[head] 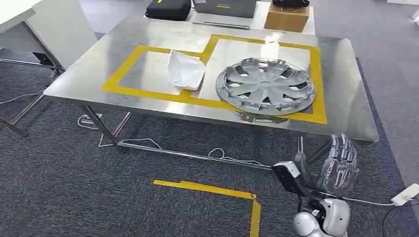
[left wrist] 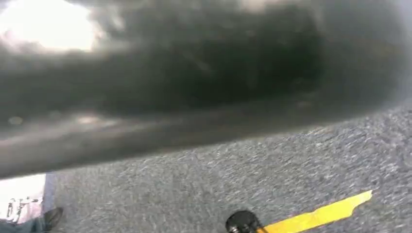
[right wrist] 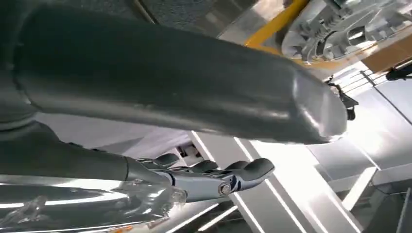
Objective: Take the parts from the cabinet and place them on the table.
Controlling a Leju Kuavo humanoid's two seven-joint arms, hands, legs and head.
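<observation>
A stainless-steel bench [head: 148,37] stands on dark grey carpet [head: 59,177], its brushed top marked with yellow tape outlines [head: 123,74] forming two adjoining rectangles. Its thin metal legs [head: 99,123] are joined by a low crossbar, and white cables [head: 148,144] trail along the floor beneath. An L-shaped strip of yellow floor tape [head: 217,190] lies on the carpet in front of the bench. A white table [head: 29,24] with a metal frame stands at the far left. Beyond the bench sit a black case [head: 168,9], a grey case [head: 225,7] and a cardboard box [head: 286,19]. A white power strip [head: 406,195] lies at the right edge of the carpet.
</observation>
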